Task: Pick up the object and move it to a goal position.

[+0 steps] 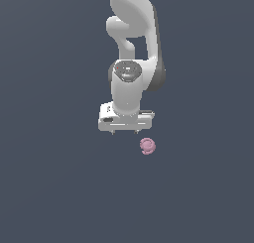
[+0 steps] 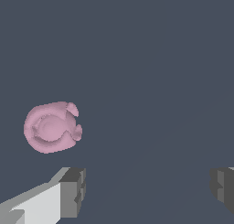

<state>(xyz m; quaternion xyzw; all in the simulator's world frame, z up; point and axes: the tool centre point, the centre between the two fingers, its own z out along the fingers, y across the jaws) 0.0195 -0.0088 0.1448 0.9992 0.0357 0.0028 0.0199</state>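
Flat, featureless dark slate-blue ground fills both views, bearing one item: the object (image 1: pixel 147 146), a small pale pink rounded lump with a curled swirl ridge, lying just toward the exterior view's right of and nearer than the gripper (image 1: pixel 125 132). White Panda arm (image 1: pixel 133 48) descends from the far side, its wrist pointing down; jaws stand wide apart with nothing between them, both dark fingertips (image 2: pixel 73 192) showing in the wrist view. Object (image 2: pixel 51 127) sits outside the gap, beyond one fingertip and apart from it, untouched.
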